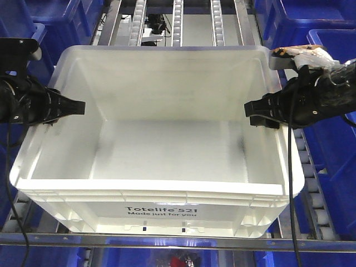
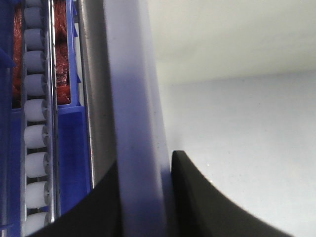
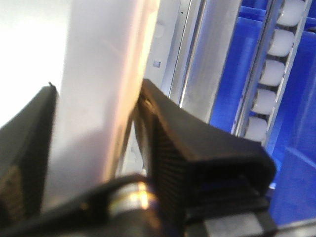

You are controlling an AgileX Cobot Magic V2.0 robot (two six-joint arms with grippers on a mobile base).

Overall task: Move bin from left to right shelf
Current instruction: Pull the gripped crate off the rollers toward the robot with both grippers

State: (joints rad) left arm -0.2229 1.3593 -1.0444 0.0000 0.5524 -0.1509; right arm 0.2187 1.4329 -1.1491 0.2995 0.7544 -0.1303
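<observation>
The white bin (image 1: pixel 161 150), printed "Totelife 521", is held empty in my grippers at the shelf (image 1: pixel 167 242), a grey steel rack with lanes of white rollers. My left gripper (image 1: pixel 78 107) is shut on the bin's left rim. In the left wrist view its black fingers (image 2: pixel 197 197) clamp the rim (image 2: pixel 138 123), one inside and one outside the wall. My right gripper (image 1: pixel 253 111) is shut on the right rim. The right wrist view shows the rim (image 3: pixel 98 59) pinched between the two ribbed fingers (image 3: pixel 168 128).
Dark blue totes (image 1: pixel 300 16) flank the bin on both sides and behind, one (image 1: pixel 22 22) at the far left. Roller lanes (image 1: pixel 178 22) run away behind the bin. Rollers (image 2: pixel 35 138) and red contents (image 2: pixel 61 59) lie outside the left wall; rollers (image 3: pixel 269 74) lie beside the right.
</observation>
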